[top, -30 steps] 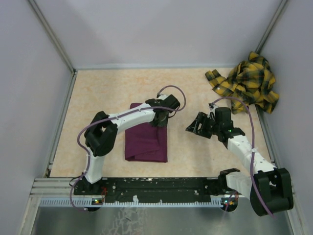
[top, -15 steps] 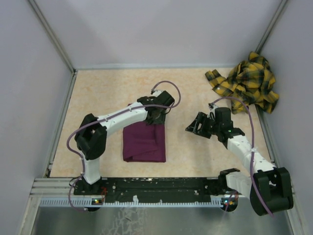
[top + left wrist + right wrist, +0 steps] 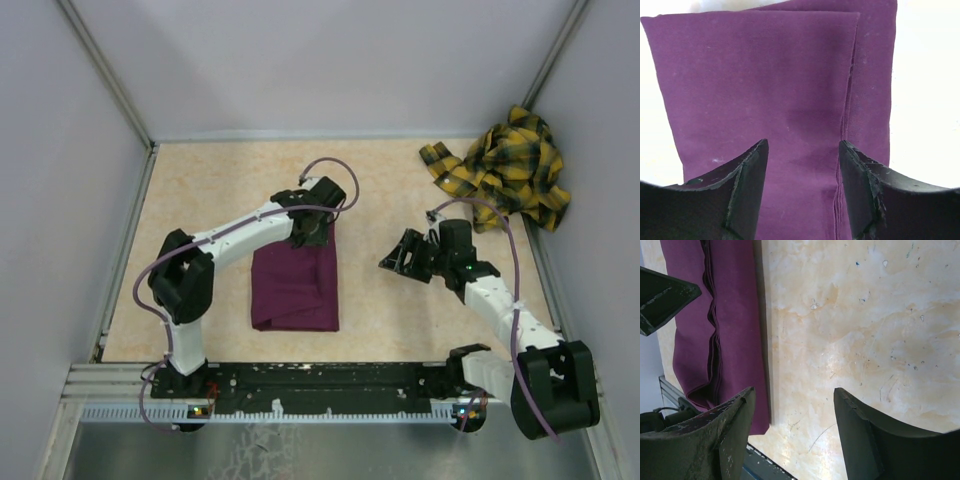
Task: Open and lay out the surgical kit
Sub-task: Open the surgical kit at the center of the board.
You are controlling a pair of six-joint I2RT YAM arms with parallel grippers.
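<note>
Both gape: left tool [image 3: 312,232] over far end of purple wrap [image 3: 295,290], right tool [image 3: 392,262] beside.

I am looking into a robotics lab test cell, not a home or a shop. Plain pale panels [image 3: 330,60] wall in the desk [image 3: 220,190] on three sides and meet at bare metal corner posts [image 3: 105,70]. A slotted aluminium rail [image 3: 330,378] runs along the near edge. The left arm [image 3: 245,226] and right arm [image 3: 495,300] are bolted to it, with purple cables [image 3: 470,200] looping along their white links. The desk top is a mottled beige sheet, speckled and scuffed in my right wrist view.
</note>
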